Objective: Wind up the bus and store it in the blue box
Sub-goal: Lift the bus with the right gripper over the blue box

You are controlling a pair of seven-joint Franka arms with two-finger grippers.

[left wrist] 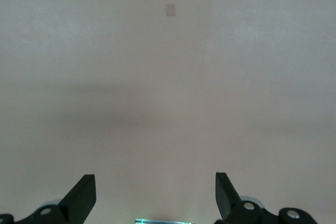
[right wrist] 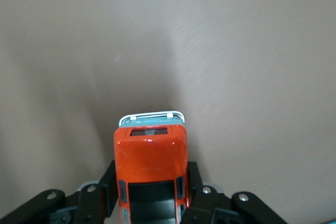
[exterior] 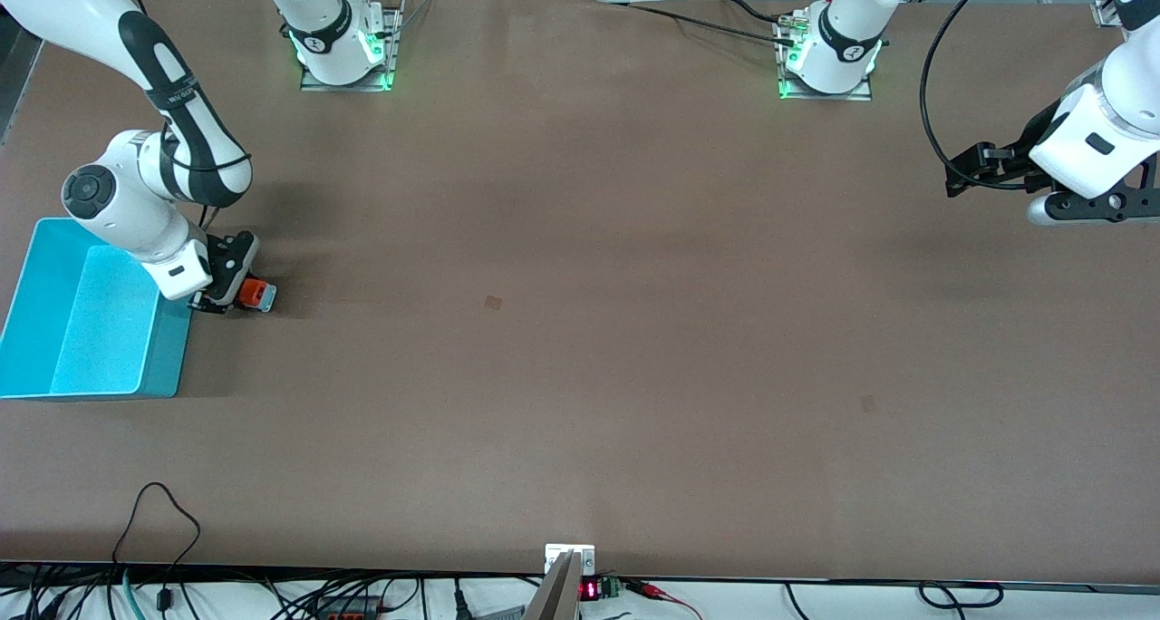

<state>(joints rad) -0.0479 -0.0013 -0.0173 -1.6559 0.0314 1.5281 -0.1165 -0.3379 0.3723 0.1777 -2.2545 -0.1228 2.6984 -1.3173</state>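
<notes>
The small orange bus [exterior: 256, 293] is held a little above the brown table just beside the blue box [exterior: 54, 330], toward the right arm's end. My right gripper [exterior: 231, 294] is shut on the bus, one black finger pressed on each side of it. The right wrist view shows the bus [right wrist: 151, 166] from above, with its dark roof window and pale front, between the fingers [right wrist: 107, 184]. The turquoise box stands open, with nothing visible in it. My left gripper [left wrist: 156, 195] is open and waits in the air over the left arm's end of the table, holding nothing.
The right arm's wrist hangs over the box's wall nearest the bus. A small dark patch [exterior: 493, 302] marks the table's middle and another [exterior: 868, 403] lies toward the left arm's end. Cables [exterior: 163, 511] run along the table edge nearest the front camera.
</notes>
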